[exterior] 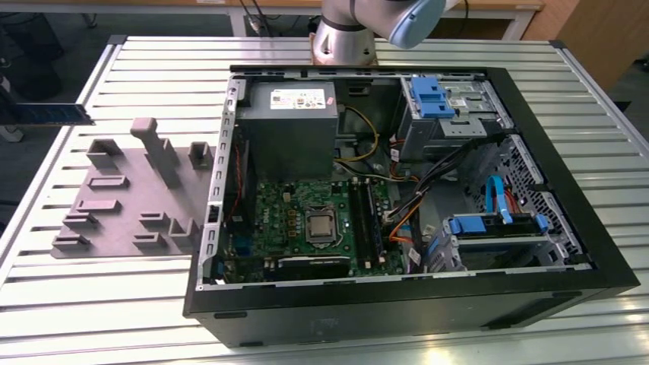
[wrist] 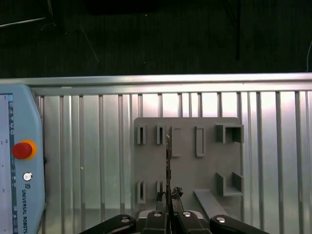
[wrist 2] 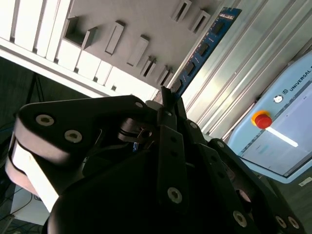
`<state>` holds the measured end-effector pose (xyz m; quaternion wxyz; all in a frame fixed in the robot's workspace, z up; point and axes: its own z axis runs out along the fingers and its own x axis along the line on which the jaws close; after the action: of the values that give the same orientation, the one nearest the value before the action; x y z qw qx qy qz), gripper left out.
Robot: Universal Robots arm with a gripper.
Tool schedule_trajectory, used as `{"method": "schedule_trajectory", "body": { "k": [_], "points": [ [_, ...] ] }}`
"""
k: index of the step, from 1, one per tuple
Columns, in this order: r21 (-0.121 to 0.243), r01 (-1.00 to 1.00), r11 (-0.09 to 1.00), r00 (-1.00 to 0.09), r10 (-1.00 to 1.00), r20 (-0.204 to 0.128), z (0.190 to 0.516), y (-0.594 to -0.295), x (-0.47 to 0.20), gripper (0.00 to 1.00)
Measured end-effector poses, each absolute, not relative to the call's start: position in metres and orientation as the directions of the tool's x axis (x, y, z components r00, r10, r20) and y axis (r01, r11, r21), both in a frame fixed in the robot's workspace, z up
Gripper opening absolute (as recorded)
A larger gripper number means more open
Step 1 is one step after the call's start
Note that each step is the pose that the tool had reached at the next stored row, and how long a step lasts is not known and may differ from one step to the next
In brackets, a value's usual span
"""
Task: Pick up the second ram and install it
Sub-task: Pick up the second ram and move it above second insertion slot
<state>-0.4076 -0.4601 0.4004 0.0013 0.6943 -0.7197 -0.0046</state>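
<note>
One second ram point(exterior: 45, 114) hung at the exterior view's left edge, beyond the grey fixture plate point(exterior: 121, 205) and well apart from the open computer case point(exterior: 406, 304). In the second wrist view, the gripper point(wrist 2: 170, 97) was clamped narrowly on one end of the stick. In the first wrist view, the stick stood edge-on above the plate, with a teach pendant point(wrist: 19, 161) lying near it on the slatted table point(wrist: 87, 146).

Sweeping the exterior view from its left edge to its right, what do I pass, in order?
In order: thin dark-blue ram stick → grey slotted plastic holder plate → green motherboard inside the open black computer case → lower blue drive bracket.
</note>
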Motion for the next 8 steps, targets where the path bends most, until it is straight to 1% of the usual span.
{"method": "schedule_trajectory", "body": {
  "k": [8],
  "points": [
    [0.008,-0.999,0.036,-0.036,-0.999,-0.005,0.4004,-0.4601,-0.4026,0.14]
  ]
}}
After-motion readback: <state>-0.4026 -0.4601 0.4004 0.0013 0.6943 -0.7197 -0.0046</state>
